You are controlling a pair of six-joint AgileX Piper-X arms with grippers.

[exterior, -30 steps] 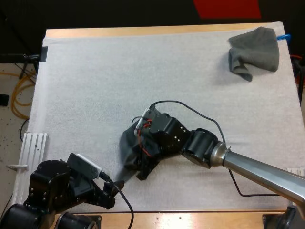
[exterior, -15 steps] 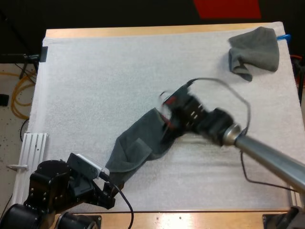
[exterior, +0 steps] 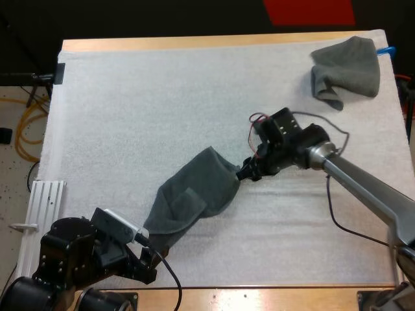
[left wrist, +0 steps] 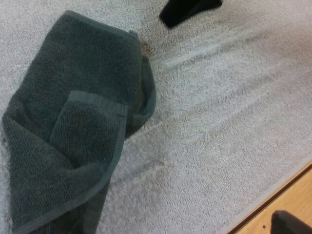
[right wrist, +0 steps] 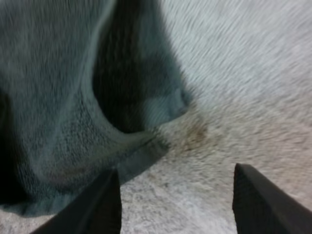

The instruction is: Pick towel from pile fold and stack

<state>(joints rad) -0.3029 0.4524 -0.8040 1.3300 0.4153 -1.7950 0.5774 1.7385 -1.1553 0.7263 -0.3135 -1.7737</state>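
now r tool [right wrist: 176, 170] wide, beside towel [right wrist: 63, 97]

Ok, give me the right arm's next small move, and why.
Probably ease the right gripper forward and shut it on the nearest corner of the towel: its fingers stand open, just clear of that corner, and the towel lies bunched, not flat.

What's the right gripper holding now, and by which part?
Nothing: the right gripper is open, jaws clear of the towel, just beside its corner.
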